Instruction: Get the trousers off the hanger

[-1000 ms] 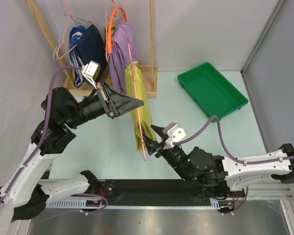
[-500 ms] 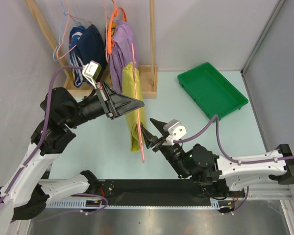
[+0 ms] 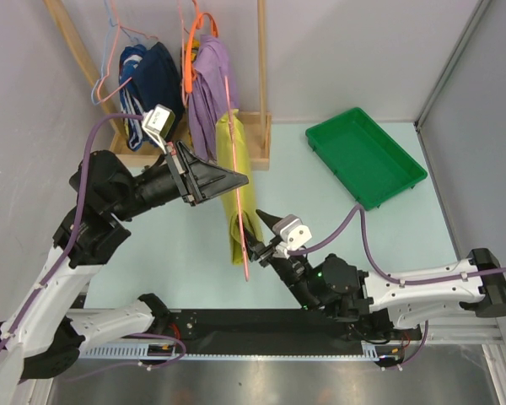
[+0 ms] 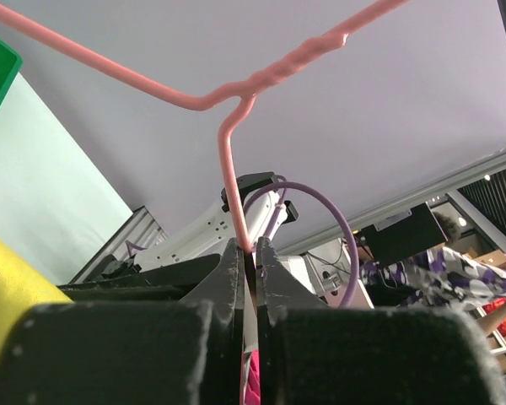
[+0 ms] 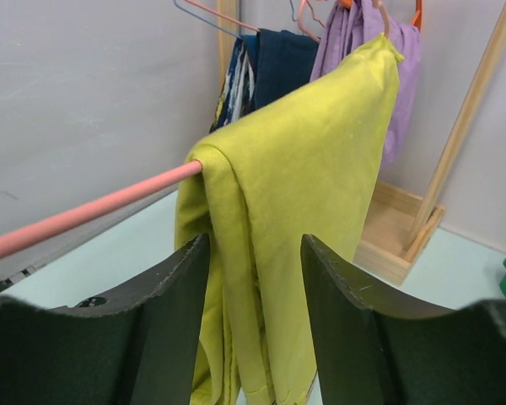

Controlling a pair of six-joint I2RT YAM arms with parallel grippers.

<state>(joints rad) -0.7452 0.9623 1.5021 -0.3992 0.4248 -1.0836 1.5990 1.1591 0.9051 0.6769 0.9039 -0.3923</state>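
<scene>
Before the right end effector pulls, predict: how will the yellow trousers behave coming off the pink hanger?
Probably floppy: the trousers drape in soft folds over the hanger. Likely light: the thin bar looks straight under them.

Top view: I get bright, even, diffuse light. Shadows on the table (image 3: 177,253) are faint and soft-edged. The metal strip (image 3: 261,380) along the near edge shows a dull sheen, no hard glare.

Left wrist view: the hanger (image 4: 227,164) wire reads sharp; the left gripper (image 4: 251,246), close to the lens, is dark and soft.

Right wrist view: the trousers (image 5: 320,169) are crisp and evenly lit; the right gripper (image 5: 255,245) is blurred and underexposed.
</scene>
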